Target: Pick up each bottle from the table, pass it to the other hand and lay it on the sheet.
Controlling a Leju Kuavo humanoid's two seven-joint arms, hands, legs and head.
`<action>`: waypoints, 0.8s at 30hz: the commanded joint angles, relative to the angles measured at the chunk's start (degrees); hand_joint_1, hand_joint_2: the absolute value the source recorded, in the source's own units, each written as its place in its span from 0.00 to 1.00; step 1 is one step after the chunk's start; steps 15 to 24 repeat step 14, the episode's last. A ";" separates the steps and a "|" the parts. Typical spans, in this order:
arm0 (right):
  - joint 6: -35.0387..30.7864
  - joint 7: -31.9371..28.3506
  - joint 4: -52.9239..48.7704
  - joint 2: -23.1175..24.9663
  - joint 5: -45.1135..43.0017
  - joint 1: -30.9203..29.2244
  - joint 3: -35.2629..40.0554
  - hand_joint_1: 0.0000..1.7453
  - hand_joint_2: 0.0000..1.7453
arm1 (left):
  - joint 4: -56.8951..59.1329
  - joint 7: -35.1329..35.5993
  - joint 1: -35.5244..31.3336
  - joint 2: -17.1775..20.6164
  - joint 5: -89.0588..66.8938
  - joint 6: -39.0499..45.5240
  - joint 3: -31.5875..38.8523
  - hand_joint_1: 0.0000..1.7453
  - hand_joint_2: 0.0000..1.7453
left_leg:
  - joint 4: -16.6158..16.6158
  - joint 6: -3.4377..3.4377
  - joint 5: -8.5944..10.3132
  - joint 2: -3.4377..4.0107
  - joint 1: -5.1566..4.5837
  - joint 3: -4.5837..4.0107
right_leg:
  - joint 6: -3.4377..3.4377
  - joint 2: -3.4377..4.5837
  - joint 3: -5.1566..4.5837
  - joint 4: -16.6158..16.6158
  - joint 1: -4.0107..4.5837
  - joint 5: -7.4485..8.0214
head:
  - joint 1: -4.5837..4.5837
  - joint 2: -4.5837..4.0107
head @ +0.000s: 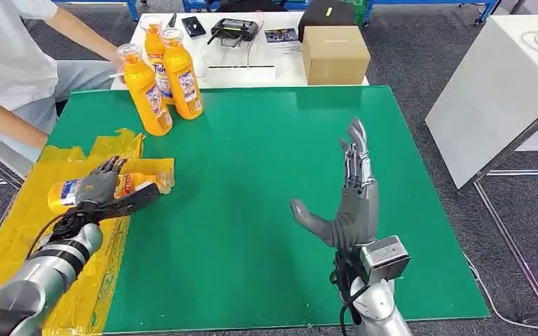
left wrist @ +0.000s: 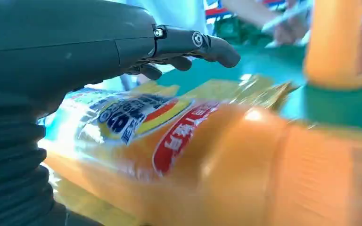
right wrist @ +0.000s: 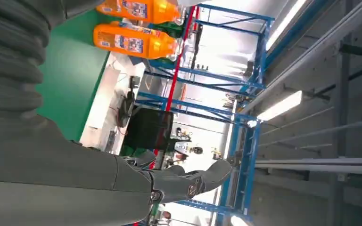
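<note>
An orange detergent bottle lies on its side on the yellow sheet at the table's left edge. My left hand hovers over its middle with the fingers spread and the thumb stretched toward the bottle's cap. In the left wrist view the fingers arch just above the bottle without closing on it. My right hand stands upright over the middle of the green mat, fingers straight, holding nothing. Three more orange bottles stand at the back left; two of them show in the right wrist view.
A person sits at the left, one hand by the standing bottles. Behind the green mat is a white table with a cardboard box, a controller and a phone. Another white table stands on the right.
</note>
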 commanded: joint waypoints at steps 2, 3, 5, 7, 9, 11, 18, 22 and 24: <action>-0.23 0.27 2.23 -1.15 0.43 -0.09 0.38 0.00 1.00 | -11.61 -5.85 5.32 -2.71 6.01 0.79 6.25 0.00 1.00 | -0.02 -0.05 -0.08 0.00 0.09 0.11 | -0.08 0.02 0.14 -0.08 0.09 -0.04 | 0.00 0.00; -0.26 0.26 2.14 -1.21 0.51 0.12 0.25 0.00 1.00 | -14.56 -7.08 6.66 -3.03 8.12 -0.33 6.72 0.00 1.00 | -0.03 -0.04 -0.06 -0.02 0.06 0.08 | -0.06 0.00 0.09 -0.08 0.06 -0.03 | 0.00 0.00; -0.33 0.23 1.79 -1.35 0.68 0.72 -0.05 0.00 1.00 | -22.53 -9.03 10.29 -3.01 13.89 -5.67 6.98 0.00 1.00 | -0.04 -0.02 -0.03 -0.03 0.03 0.01 | -0.03 -0.02 0.00 -0.06 0.03 -0.02 | -0.02 0.00; -0.24 0.15 1.74 -1.48 0.67 0.82 -0.16 0.00 1.00 | -23.84 -8.66 10.89 -2.93 14.14 -6.09 6.85 0.00 1.00 | -0.03 -0.01 -0.04 -0.02 0.04 0.00 | -0.03 -0.01 -0.01 -0.07 0.04 -0.02 | 0.00 0.00; -0.24 0.15 1.74 -1.48 0.67 0.82 -0.16 0.00 1.00 | -23.84 -8.66 10.89 -2.93 14.14 -6.09 6.85 0.00 1.00 | -0.01 -0.02 -0.09 0.02 0.06 0.06 | -0.04 0.04 0.07 -0.07 0.06 -0.04 | 0.00 0.00; -0.17 0.09 1.80 -1.43 0.65 0.79 -0.24 0.00 1.00 | -24.29 -8.48 11.05 -2.70 14.23 -6.45 6.66 0.00 1.00 | 0.02 -0.03 -0.12 0.03 0.10 0.07 | -0.05 0.07 0.08 -0.08 0.10 -0.06 | 0.02 0.00; -0.17 0.09 1.80 -1.43 0.65 0.79 -0.24 0.00 1.00 | -24.29 -8.48 11.05 -2.70 14.23 -6.45 6.66 0.00 1.00 | -0.01 -0.04 -0.09 -0.03 0.10 0.07 | -0.07 0.00 0.10 -0.09 0.11 -0.05 | 0.00 0.00; -0.17 0.09 1.80 -1.43 0.65 0.79 -0.24 0.00 1.00 | -24.29 -8.48 11.05 -2.70 14.23 -6.45 6.66 0.00 1.00 | -0.01 -0.04 -0.09 -0.03 0.10 0.07 | -0.07 0.00 0.10 -0.09 0.11 -0.05 | 0.00 0.00; -0.17 0.09 1.80 -1.43 0.65 0.79 -0.24 0.00 1.00 | -24.29 -8.48 11.05 -2.70 14.23 -6.45 6.66 0.00 1.00 | -0.01 -0.04 -0.09 -0.03 0.10 0.07 | -0.07 0.00 0.10 -0.09 0.11 -0.05 | 0.00 0.00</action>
